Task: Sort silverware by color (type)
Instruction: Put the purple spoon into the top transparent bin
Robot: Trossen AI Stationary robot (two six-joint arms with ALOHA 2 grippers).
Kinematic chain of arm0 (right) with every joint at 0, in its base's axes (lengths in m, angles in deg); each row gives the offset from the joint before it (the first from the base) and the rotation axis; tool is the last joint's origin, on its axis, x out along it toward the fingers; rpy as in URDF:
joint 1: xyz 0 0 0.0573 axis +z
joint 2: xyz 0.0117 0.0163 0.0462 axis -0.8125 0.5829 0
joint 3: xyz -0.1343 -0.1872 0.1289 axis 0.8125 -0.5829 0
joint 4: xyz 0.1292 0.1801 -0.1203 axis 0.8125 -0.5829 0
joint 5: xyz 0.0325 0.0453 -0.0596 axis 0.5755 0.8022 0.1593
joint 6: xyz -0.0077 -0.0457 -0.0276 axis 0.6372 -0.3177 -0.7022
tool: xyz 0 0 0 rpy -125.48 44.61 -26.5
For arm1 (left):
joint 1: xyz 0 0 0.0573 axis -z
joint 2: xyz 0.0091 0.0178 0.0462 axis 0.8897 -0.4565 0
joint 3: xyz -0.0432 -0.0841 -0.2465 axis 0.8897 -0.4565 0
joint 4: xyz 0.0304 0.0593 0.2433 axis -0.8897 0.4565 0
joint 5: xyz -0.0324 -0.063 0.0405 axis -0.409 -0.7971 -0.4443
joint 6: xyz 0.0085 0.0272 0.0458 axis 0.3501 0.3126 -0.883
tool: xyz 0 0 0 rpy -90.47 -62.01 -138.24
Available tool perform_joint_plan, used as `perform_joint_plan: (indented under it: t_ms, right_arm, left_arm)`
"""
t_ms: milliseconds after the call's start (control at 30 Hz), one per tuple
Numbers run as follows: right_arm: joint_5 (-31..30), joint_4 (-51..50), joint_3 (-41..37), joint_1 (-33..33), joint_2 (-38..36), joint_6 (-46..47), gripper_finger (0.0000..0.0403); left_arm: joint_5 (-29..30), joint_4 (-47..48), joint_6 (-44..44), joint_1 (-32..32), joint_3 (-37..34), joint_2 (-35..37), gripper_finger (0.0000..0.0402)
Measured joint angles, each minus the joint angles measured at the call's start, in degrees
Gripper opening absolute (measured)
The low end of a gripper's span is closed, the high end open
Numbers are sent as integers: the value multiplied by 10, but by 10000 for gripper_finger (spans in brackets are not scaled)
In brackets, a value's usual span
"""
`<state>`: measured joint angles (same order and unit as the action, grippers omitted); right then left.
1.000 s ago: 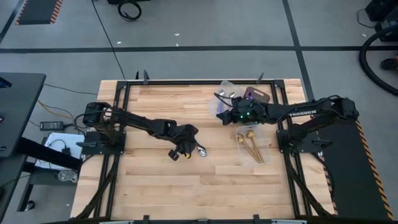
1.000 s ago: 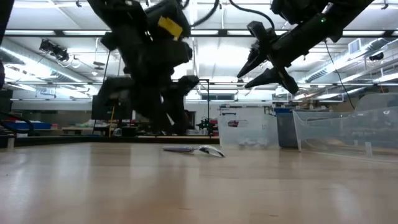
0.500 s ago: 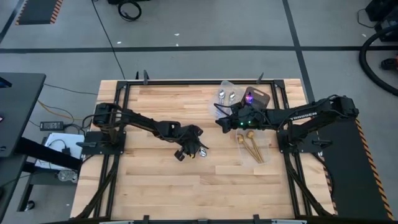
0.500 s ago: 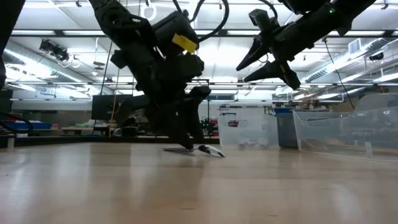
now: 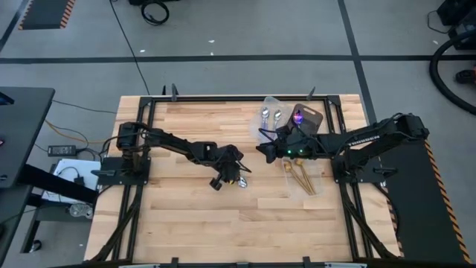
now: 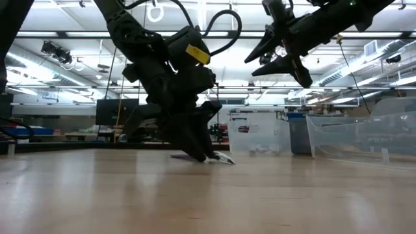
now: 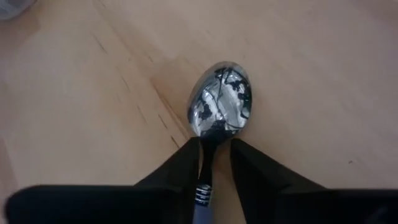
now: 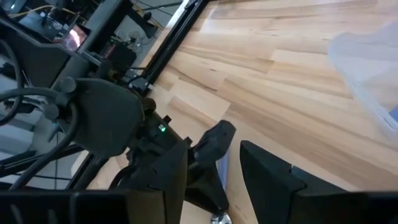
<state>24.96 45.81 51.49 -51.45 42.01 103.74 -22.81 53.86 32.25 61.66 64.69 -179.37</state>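
Now your left gripper [image 5: 236, 179] sits on a silver spoon [image 5: 241, 181], mid-table.
High view: right gripper [image 5: 262, 148] hangs near the gold spoons [image 5: 300, 173]. Low view: left fingers at the table. Left wrist view: fingers [image 7: 177, 171] straddle the spoon neck. Right wrist view: fingers [image 8: 264, 171] apart, empty.

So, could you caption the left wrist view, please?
Left gripper straddling a silver spoon on the wooden table.

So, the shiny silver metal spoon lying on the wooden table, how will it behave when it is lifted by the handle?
The shiny silver metal spoon looks stiff, so it probably will not bend. Its mirror-polished surface and slim handle may slip or swivel between the left gripper's jaws. The bowl end probably hangs heavier.
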Motion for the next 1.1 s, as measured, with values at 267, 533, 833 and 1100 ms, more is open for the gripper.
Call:
perform_joint_plan:
  t_ms: [267, 533, 833, 1100]
  right_arm:
    - [0, -2, 0, 12, 0, 6, 158]
    - [-2, -22, 0, 45, 0, 21, 158]
    - [-60, -33, 0, 85, 0, 15, 158]
    - [-110, -34, 0, 111, 0, 11, 158]
  left_arm:
    - [1, -2, -1, 9, 0, -1, 15]
    - [24, 0, 31, 21, -2, 22, 8]
    - [30, -15, 52, 10, -1, 60, 1]
    - [30, -63, 117, -15, -1, 72, 1]
